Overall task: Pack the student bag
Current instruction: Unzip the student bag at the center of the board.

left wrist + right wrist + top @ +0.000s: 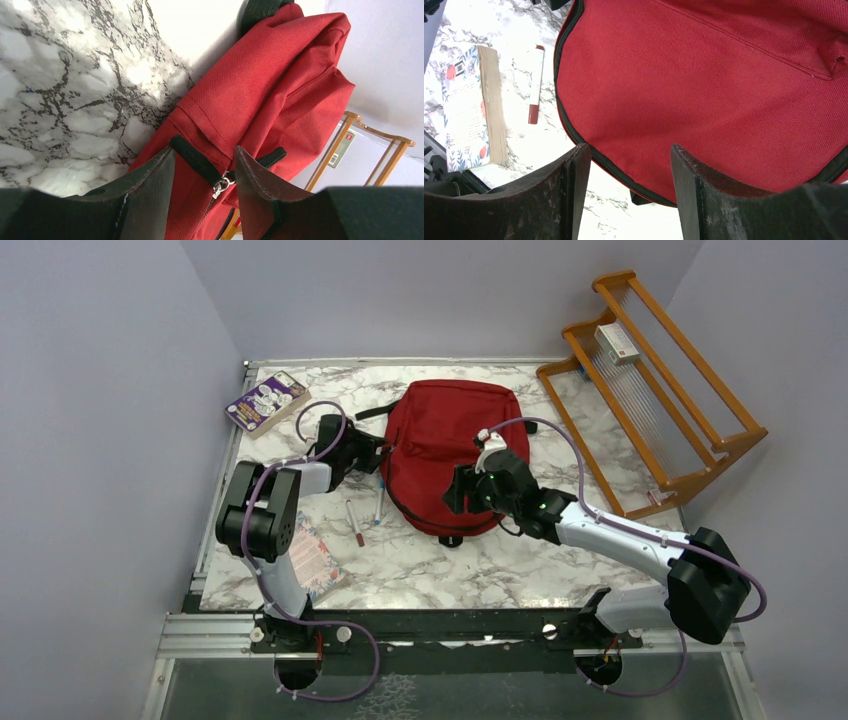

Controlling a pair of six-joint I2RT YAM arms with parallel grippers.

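The student bag [445,445], a red backpack with black zips, lies flat in the middle of the marble table. My left gripper [378,455] is at the bag's left edge. In the left wrist view it [205,165] is open, its fingers astride a black pull tab [197,160] and the metal zip slider [220,185], with gaps on both sides. My right gripper [455,490] hovers over the bag's near edge. Its wrist view shows it [629,155] open above the bag [704,75] and its black zip seam, holding nothing.
Two pens [354,523] [379,508] lie left of the bag. A purple book [266,402] sits at the back left. A floral book [315,558] lies by the left arm's base. A wooden rack [650,390] holding a small box [617,343] stands at the right.
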